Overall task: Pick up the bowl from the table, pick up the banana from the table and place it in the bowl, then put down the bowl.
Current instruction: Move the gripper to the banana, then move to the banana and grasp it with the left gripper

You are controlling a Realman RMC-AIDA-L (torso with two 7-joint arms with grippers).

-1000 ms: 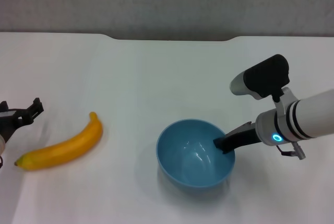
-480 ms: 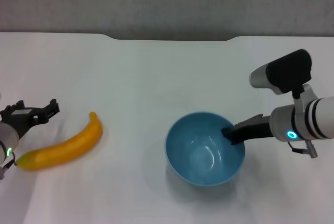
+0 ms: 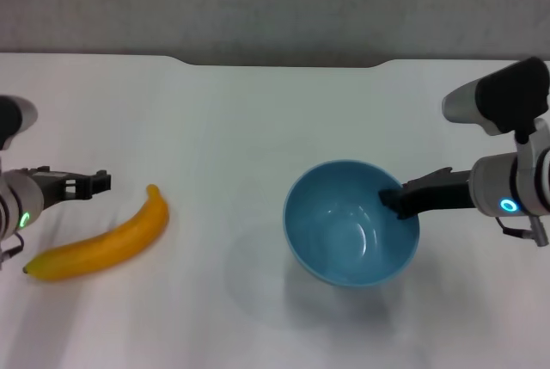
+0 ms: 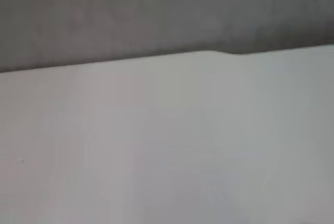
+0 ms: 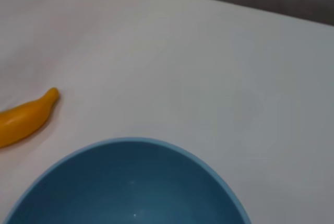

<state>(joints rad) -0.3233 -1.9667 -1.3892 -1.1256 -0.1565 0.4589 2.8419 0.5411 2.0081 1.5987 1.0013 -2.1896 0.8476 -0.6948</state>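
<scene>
Right jaws: your right gripper (image 3: 394, 199) had its jaws closed on the right rim of the round light-blue glossy plastic bowl (image 3: 351, 233), held tilted above the worktop, to judge by the shadow beneath it.
Left jaws: your left gripper (image 3: 96, 184) hovered just left of the banana's stem; its jaws stood wide open.
Banana: the curved yellow-orange banana (image 3: 100, 236) lay on the plain white worktop (image 3: 241, 128), well apart from the bowl.
Risk: a one-sided rim pinch could let the bowl swing or slip if you moved fast.
Risk: approaching from the side could nudge the banana away.
</scene>
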